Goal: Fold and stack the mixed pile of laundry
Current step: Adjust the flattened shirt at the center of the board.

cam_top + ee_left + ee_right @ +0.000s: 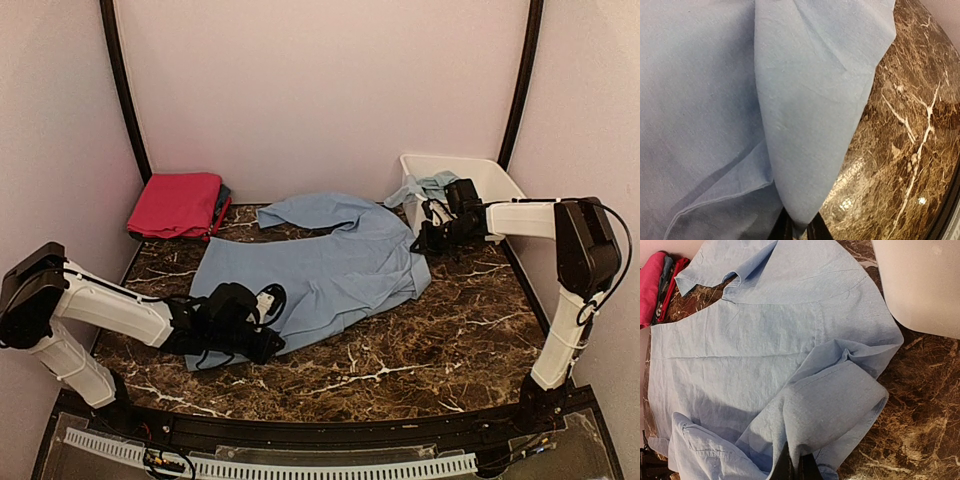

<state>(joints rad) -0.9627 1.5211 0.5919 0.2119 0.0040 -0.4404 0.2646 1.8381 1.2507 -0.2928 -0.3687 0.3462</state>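
Pinching a tapering fold of the pale blue shirt (330,265), the left tool (799,231) has its jaws narrowed on the cloth, which runs down between the two dark fingers in the left wrist view. From above, this tool sits at about seven o'clock of the shirt, on its near left hem, and partly hides that corner. Bare brown marble worktop (420,350) lies at three o'clock of the pinched fold. The right tool (796,467) is closed tight at about three o'clock of the shirt, and a rumpled sleeve fold rises into its fingers, so it appears to hold a pinch of that fabric. The shirt lies spread across the middle of the worktop, mostly flat, one sleeve reaching from twelve o'clock to eleven. Just beside the right tool, at one to two o'clock of the shirt, stands the white tub (490,175). Its near corner is close to the shirt's edge, crowding that side. A pale blue-green garment (425,187) hangs over its left rim. At ten o'clock, well apart from both tools, a folded magenta piece (178,203) rests against the back wall, with a dark piece (222,200) tucked at its right edge.
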